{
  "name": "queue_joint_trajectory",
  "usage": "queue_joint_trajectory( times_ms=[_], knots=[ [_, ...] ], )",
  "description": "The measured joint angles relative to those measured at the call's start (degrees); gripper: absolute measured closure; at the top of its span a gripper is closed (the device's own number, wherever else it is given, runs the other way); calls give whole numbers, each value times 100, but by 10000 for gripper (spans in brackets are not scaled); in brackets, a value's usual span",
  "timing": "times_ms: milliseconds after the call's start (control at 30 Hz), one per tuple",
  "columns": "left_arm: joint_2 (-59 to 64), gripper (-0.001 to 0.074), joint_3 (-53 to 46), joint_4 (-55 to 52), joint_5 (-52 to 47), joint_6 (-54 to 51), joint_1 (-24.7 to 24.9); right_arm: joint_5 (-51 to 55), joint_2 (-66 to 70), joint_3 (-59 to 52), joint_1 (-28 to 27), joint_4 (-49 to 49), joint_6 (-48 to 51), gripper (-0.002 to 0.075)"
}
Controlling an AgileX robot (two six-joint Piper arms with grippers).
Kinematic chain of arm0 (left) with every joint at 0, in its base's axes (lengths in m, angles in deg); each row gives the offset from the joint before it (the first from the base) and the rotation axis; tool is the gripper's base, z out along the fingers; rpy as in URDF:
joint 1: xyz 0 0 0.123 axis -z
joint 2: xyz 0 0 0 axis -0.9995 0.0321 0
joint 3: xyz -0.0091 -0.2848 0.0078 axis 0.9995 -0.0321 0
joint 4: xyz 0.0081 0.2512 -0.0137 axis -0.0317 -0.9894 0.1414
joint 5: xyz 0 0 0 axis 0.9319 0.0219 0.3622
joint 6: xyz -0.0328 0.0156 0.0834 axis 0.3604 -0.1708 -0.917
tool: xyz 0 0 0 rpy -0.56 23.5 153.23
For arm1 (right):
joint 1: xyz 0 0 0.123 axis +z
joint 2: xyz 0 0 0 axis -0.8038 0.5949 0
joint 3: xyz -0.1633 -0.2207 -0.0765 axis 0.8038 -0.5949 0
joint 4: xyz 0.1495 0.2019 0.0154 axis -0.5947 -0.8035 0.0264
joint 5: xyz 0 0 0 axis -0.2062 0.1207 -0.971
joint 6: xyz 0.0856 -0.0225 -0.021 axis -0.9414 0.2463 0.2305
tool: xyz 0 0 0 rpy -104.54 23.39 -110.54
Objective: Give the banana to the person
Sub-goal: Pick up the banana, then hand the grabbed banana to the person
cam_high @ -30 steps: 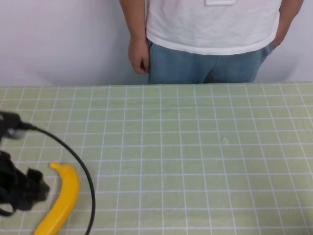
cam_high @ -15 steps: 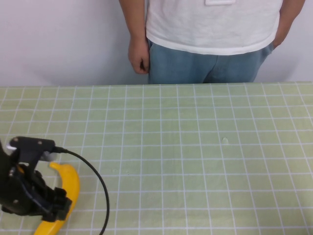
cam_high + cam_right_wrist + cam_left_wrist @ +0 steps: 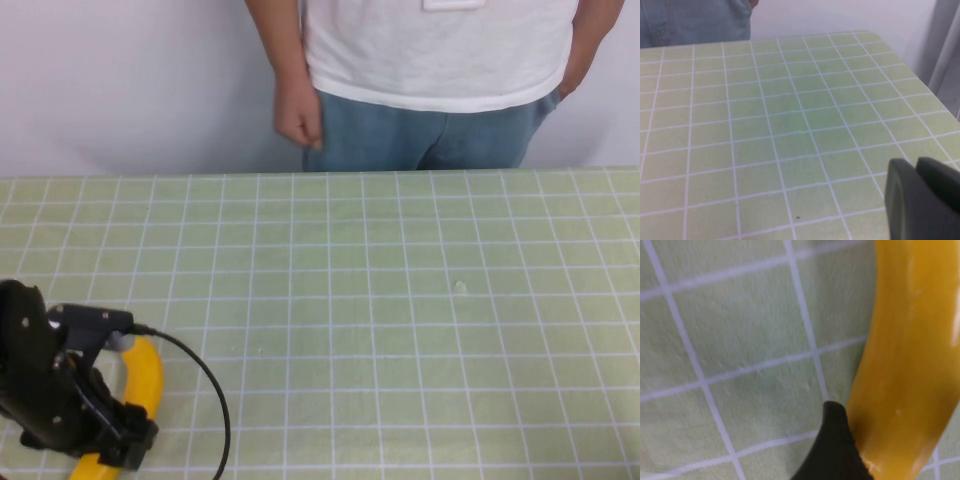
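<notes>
The glossy yellow curved banana (image 3: 143, 372) lies on the green gridded tabletop (image 3: 400, 330), not yet lifted. The left hand (image 3: 105, 440) sits over it, 1 finger touching; grip unclear. The right hand (image 3: 922, 200) is parked, grip unclear. The person in white T-shirt (image 3: 440, 50) waits; pickup and handover remain.
</notes>
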Motion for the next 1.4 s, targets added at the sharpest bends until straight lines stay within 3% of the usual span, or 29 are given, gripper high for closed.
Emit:
queue_joint_trajectory(
  times_ms=[167,267,300,600,1000,1167,1400],
  knots=[
    [266,292,0,0,-106,25,0,0,0,0,0,0,0,735],
    [294,433,0,-46,-139,49,0,0,0,0,0,0,0,735],
    [294,447,40,-112,-199,49,0,0,0,0,0,0,0,735],
    [294,442,1085,-522,-1187,-18,106,0,0,0,0,0,0,735],
    [216,443,3748,-1470,-2516,-388,1222,0,0,0,0,0,0,735],
    [216,443,4682,-1494,-2678,-1738,1618,0,0,0,0,0,0,735],
    [296,443,5025,-1374,-2703,-3200,2002,0,0,0,0,0,0,735]
  ],
)
